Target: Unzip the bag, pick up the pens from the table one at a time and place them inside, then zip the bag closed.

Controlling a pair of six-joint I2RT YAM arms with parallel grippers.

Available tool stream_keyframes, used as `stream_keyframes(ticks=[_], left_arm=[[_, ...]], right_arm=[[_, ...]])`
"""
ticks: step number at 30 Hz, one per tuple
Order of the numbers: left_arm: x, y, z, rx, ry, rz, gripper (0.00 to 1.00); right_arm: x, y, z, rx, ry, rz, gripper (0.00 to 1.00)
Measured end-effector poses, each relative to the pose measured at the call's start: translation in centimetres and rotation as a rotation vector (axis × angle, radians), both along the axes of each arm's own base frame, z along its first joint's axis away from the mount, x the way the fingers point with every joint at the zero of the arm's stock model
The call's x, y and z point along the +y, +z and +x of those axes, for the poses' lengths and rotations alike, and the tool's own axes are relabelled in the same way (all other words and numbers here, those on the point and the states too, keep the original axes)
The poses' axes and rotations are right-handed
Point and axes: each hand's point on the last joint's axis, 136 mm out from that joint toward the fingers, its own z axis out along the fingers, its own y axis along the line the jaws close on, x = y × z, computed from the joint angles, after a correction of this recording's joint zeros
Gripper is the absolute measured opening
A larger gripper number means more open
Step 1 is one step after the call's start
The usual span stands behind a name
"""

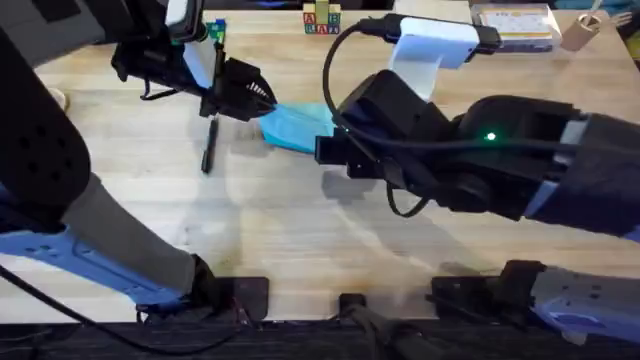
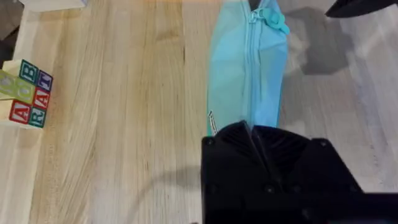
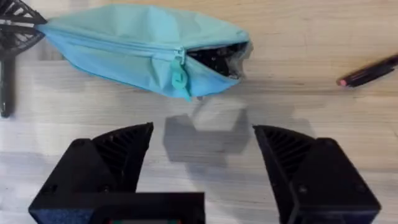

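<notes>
The turquoise pencil pouch [image 1: 296, 127] is held up over the wood table [image 1: 300, 230] between the two grippers. Its zipper [image 3: 112, 51] is drawn most of the way along, the pull tab [image 3: 178, 74] hanging near one end, where a short dark opening gapes. The left gripper [image 1: 258, 100] is clenched on the pouch's opposite end; in the left wrist view the fabric runs straight out from between its black fingers [image 2: 249, 140]. The right gripper [image 3: 202, 158] hovers just beside the open end, fingers spread wide and holding nothing, bare table between it and the pouch. A black pen [image 1: 208, 146] lies on the table just beside the pouch's gripped end, and another dark pen with a reddish tip [image 3: 367, 72], cut off by the picture's edge, lies past the open end. In the overhead view the right arm hides much of the pouch. Alphabet blocks [image 2: 25, 93] stand well apart from the pouch.
</notes>
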Motion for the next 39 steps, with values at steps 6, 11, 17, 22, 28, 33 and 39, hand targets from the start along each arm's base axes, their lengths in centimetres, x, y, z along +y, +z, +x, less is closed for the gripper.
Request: stream_keyframes(ticks=[6, 11, 17, 22, 28, 33, 39], left_arm=[[0.0, 0.0, 0.0, 0.000, 0.000, 0.001, 0.042], [0.0, 0.0, 0.0, 0.000, 0.000, 0.001, 0.041], [0.0, 0.0, 0.0, 0.000, 0.000, 0.001, 0.041], [0.0, 0.0, 0.0, 0.000, 0.000, 0.001, 0.041], [0.0, 0.0, 0.0, 0.000, 0.000, 0.001, 0.041], [0.0, 0.0, 0.0, 0.000, 0.000, 0.001, 0.042], [0.0, 0.0, 0.0, 0.000, 0.000, 0.001, 0.041]], right_arm=[[0.0, 0.1, 0.1, -0.008, -0.004, 0.002, 0.998], [0.5, 0.4, 0.5, -0.026, -0.005, 0.025, 0.998], [0.5, 0.5, 0.5, -0.028, -0.008, 0.026, 0.998], [0.5, 0.5, 0.6, -0.030, -0.009, 0.029, 0.998], [1.6, 1.0, 1.3, -0.033, -0.009, 0.034, 0.998], [2.5, 0.2, 2.5, -0.024, -0.020, -0.016, 0.997], [2.2, -0.1, 3.1, -0.046, -0.043, -0.049, 0.997]])
